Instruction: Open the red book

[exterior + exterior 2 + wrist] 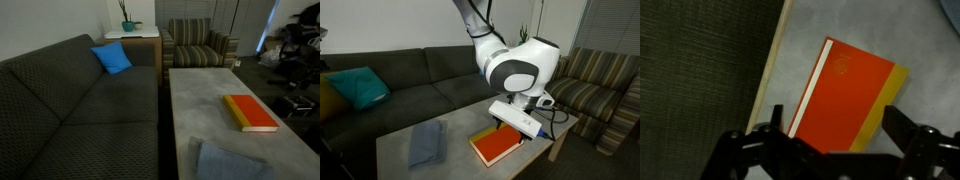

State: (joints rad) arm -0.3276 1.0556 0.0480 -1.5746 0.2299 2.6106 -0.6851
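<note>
Beneath the wide-spread claw (835, 135), the closed red book (845, 90).

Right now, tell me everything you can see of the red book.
The red book is a flat, rectangular hardcover, red-orange, with a yellow strip along one long edge and white page edges along the other. It is closed and lies flat on the grey table, close to one of its edges. The open hand hangs above it, fingers either side of one end; whether they touch it I cannot tell.
</note>
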